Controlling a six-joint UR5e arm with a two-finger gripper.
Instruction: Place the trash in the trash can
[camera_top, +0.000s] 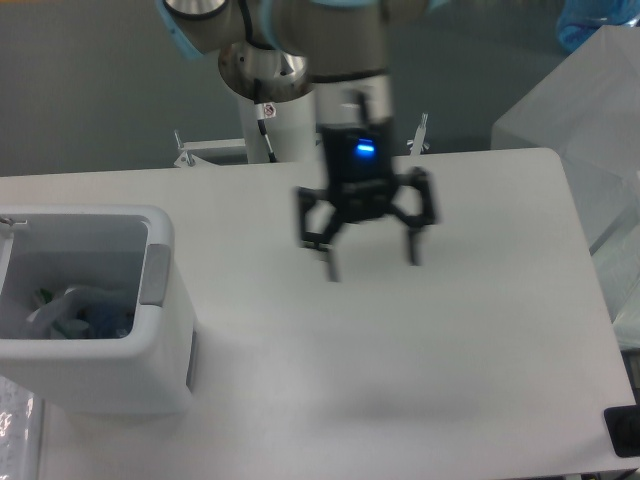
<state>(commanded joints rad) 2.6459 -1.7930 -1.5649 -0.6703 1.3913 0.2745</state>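
Both trash pieces (75, 310) lie inside the trash can (160, 330); the gripper (368, 262), well right of it, hangs wide open and empty, so the task looks done.

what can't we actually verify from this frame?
- Trash can contents: crumpled plastic shows inside, but the front wall hides the bottom, so bottle and wrapper can't be told apart or counted.
- Trash can's left side: cut off by the frame edge.
- Gripper: motion-blurred; fingers spread and empty, height above the table unclear.
- Dark object at bottom right: cropped, unidentifiable.
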